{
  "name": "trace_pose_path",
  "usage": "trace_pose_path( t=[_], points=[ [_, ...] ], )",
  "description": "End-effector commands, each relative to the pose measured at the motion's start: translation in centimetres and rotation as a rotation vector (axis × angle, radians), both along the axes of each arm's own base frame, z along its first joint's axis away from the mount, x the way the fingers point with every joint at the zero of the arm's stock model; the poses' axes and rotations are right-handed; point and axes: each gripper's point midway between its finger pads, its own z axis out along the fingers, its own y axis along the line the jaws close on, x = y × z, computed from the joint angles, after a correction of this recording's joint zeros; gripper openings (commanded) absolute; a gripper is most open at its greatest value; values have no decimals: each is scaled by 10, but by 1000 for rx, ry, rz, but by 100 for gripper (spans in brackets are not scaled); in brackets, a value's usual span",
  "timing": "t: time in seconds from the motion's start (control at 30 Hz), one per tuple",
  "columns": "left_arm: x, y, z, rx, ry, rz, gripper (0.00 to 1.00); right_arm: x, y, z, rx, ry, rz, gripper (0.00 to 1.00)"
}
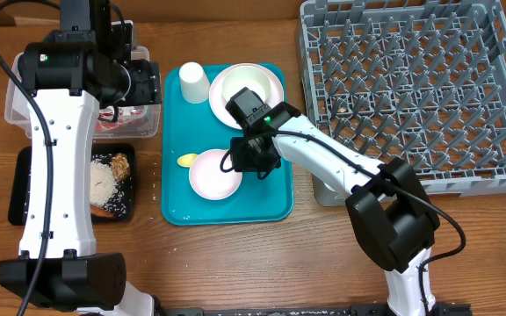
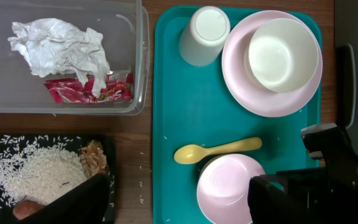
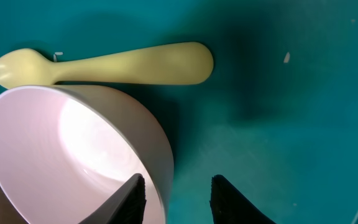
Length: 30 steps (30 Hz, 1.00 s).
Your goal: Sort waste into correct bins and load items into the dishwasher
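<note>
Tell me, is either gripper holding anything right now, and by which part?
Nothing is clamped yet. The right gripper straddles the rim of the bowl beside the spoon, jaws apart; the left gripper holds nothing.

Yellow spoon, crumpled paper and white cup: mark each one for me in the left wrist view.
yellow spoon (image 2: 227,148), left wrist view, middle of the handle.
crumpled paper (image 2: 58,46), left wrist view, centre of the wad.
white cup (image 2: 207,28), left wrist view, its round upper face.

Wooden table (image 1: 235,26) | left: clear tub (image 1: 16,107), black tray (image 1: 14,189) beside it | centre: teal tray (image 1: 269,202) | right: grey dish rack (image 1: 411,88)
</note>
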Motion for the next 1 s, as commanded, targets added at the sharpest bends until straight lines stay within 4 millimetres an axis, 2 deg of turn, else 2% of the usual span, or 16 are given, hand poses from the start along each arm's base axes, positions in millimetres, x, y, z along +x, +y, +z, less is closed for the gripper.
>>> trace_pose_path(
  t=[0.0,0.07,0.13,0.23,0.3,0.4,0.47,0.53,0.6,0.67,0.73,0.8,0.87,0.9,0.97],
  points=[
    [0,1,-4,14,13,-8,74,1,1,-2,5,-3,-6,37],
    [0,1,-4,14,12,-8,75,0,0,-5,3,6,-24,35],
    [0,1,-5,13,13,-8,75,-1,-1,-9,1,10,-27,29],
    [0,1,-5,14,13,-8,77,-1,-1,-9,4,8,-31,12],
    [0,1,-5,14,14,-8,78,0,0,-8,6,5,-31,4],
    [0,1,-5,12,13,-8,82,1,-1,-6,6,7,-41,4],
    [0,0,-5,12,14,-9,92,2,-3,1,5,3,-45,4],
    [0,0,-5,11,14,-10,98,9,-10,18,-9,-29,-61,4],
    [0,0,-5,11,14,-10,100,20,-22,45,-31,-90,-91,4],
    [0,0,-5,11,14,-10,100,33,-37,78,-46,-165,-130,4],
    [0,0,-5,11,14,-10,100,47,-60,121,-60,-268,-179,4],
    [0,0,-5,11,13,-9,100,60,-85,159,-72,-369,-242,4],
    [1,0,-4,8,8,-6,100,72,-111,188,-110,-465,-315,4],
    [2,0,-4,9,7,-6,100,85,-146,209,-206,-571,-407,4],
    [2,0,-4,9,7,-6,100,96,-181,222,-339,-665,-497,4]
  ],
)
